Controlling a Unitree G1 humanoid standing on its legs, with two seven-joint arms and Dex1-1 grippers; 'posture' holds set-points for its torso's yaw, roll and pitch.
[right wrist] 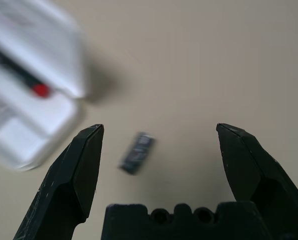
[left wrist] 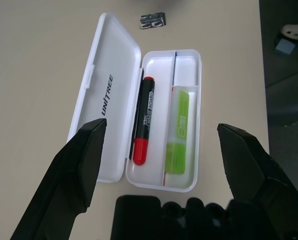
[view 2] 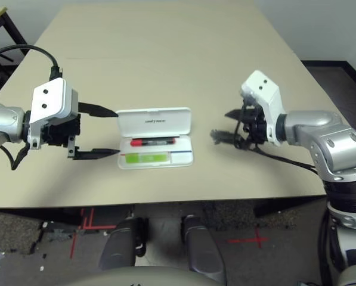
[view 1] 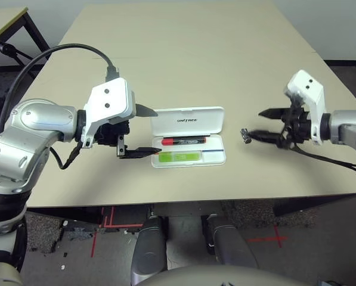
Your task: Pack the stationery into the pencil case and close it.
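The white pencil case lies open mid-table with its lid folded back. Inside it are the black marker with the red cap and, beside it, the lime-green stick. On the table to the right of the case lies the tiny dark clip. My right gripper is open just over the clip; in the right wrist view the clip shows between the spread fingers. My left gripper is open at the case's left end, its fingers held well above the table.
The beige table stretches bare behind the case. Its front edge runs close below the case and both grippers. Another table stands at the far left. A black cable loops over my left arm.
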